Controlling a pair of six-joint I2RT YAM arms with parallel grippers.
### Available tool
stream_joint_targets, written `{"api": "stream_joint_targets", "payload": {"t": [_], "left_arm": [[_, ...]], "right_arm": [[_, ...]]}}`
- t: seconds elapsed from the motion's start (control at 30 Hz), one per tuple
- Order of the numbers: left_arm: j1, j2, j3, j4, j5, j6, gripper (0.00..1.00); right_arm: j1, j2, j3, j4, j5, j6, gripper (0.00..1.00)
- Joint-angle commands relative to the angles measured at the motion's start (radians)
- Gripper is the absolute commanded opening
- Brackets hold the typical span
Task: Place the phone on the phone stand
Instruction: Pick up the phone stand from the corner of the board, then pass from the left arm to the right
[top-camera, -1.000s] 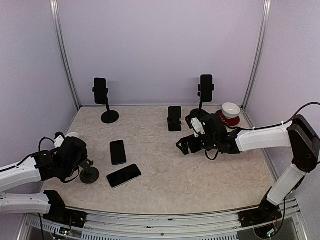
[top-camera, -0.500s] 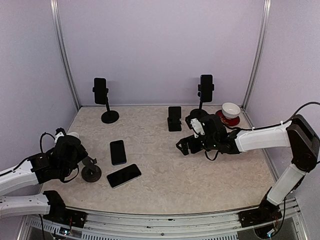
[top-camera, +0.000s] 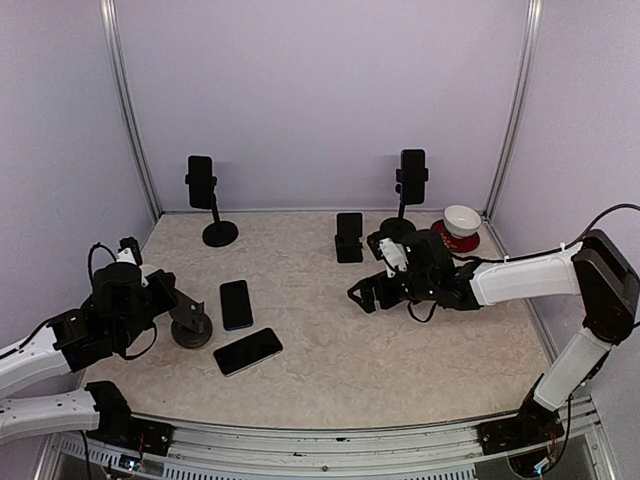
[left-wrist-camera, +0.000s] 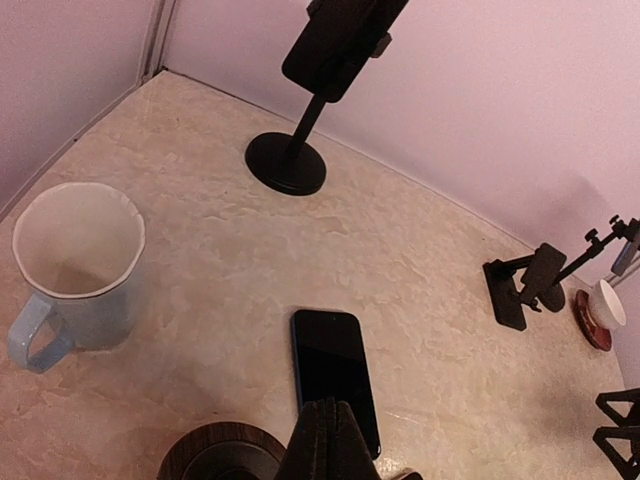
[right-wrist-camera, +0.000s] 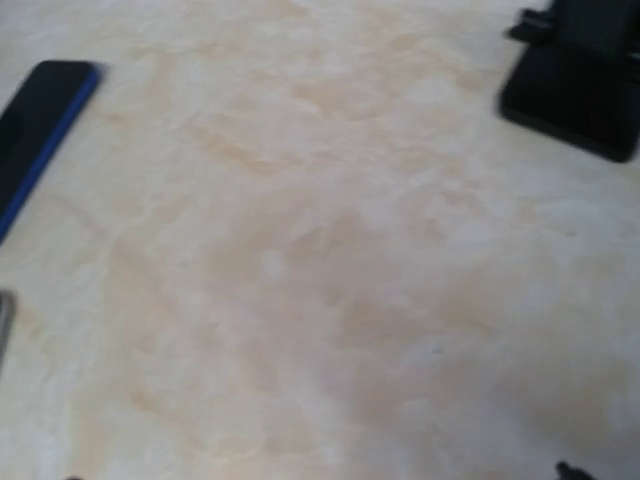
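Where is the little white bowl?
In the top view, the white bowl sits on a red saucer in the far right corner, just right of the tall stand holding a phone.

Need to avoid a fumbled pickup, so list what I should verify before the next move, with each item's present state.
1. Left gripper shut on the small stand: ok, fingers closed just above its round base.
2. Right gripper free for a pickup: ok, open and empty.
3. Phones reachable: ok, the near phone and the far phone lie flat on the table beside the small stand.
4. Small stand's holder empty: cannot tell, it is hidden by the gripper.
5. Mug clear of the small stand: ok, it stands apart.
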Motion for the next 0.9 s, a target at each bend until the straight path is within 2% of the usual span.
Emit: {"api": "stream_joint_targets", "payload": {"t": [0.0, 0.23, 0.6, 0.87], "left_arm": [[0.007, -0.028, -0.004, 0.131, 0.111, 0.121, 0.00], [0.008, -0.004, 0.005, 0.206, 0.293, 0.212, 0.00], [0.006, 0.083, 0.042, 0.296, 0.568, 0.308, 0.00], [-0.006, 0.119, 0.036, 0.385, 0.746, 0.305, 0.00]], "right_arm": [[0.007, -0.022, -0.033, 0.076, -0.130, -0.018, 1.00], [0.028, -0.024, -0.053, 0.169, -0.350, -0.035, 1.00], [0.107, -0.019, -0.041, 0.207, -0.519, -0.128, 1.00], [0.195, 0.004, -0.025, 0.222, -0.593, -0.200, 1.00]]}}
